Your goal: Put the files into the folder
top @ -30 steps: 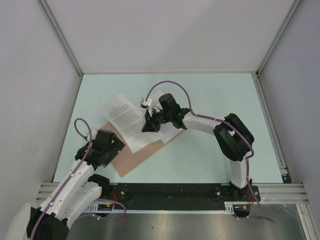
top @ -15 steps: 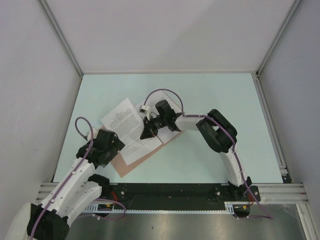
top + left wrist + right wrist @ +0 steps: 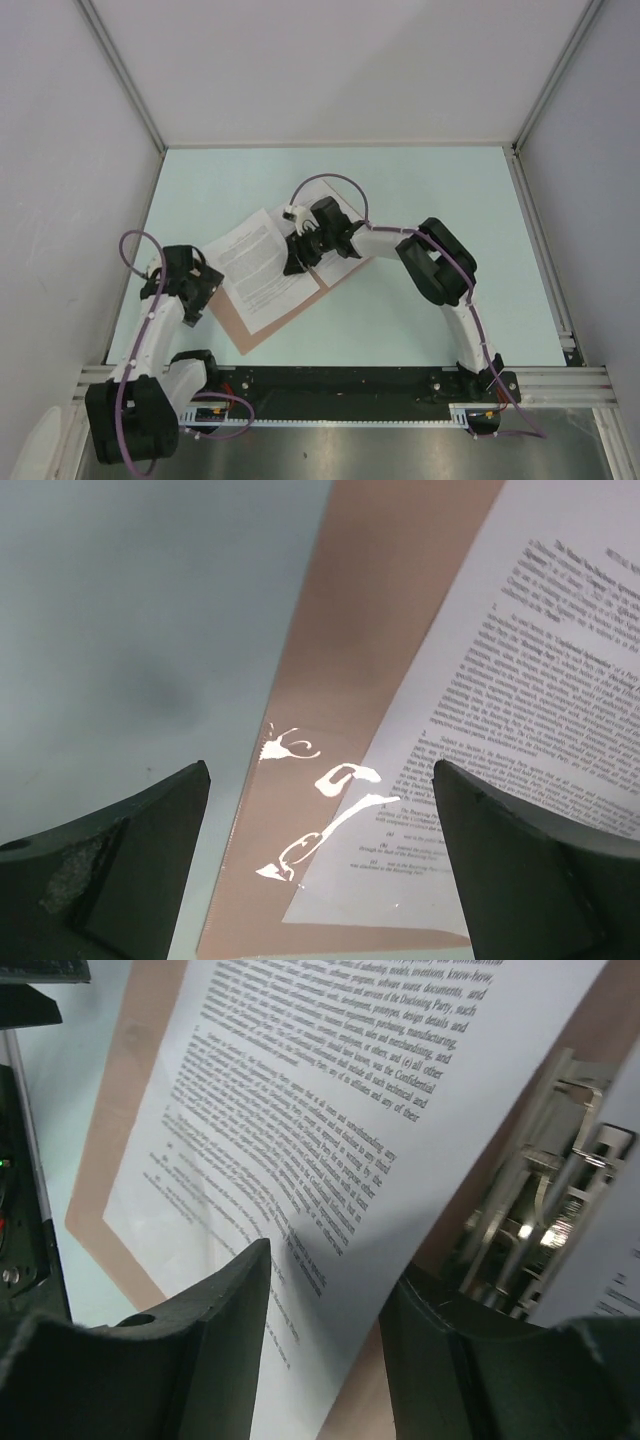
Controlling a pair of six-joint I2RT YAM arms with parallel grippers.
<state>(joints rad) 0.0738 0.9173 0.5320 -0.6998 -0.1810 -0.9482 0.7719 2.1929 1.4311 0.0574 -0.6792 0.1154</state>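
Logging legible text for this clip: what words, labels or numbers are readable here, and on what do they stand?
Printed sheet: "Disclosing Party" and "Confidential" seem readable in the right wrist view; the remaining lines are too small or blurred.
Folder: no text or marks.
Nothing else shows readable text.

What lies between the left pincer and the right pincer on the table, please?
In the top external view, the printed sheet lies between the left pincer and the right pincer, resting on the folder.
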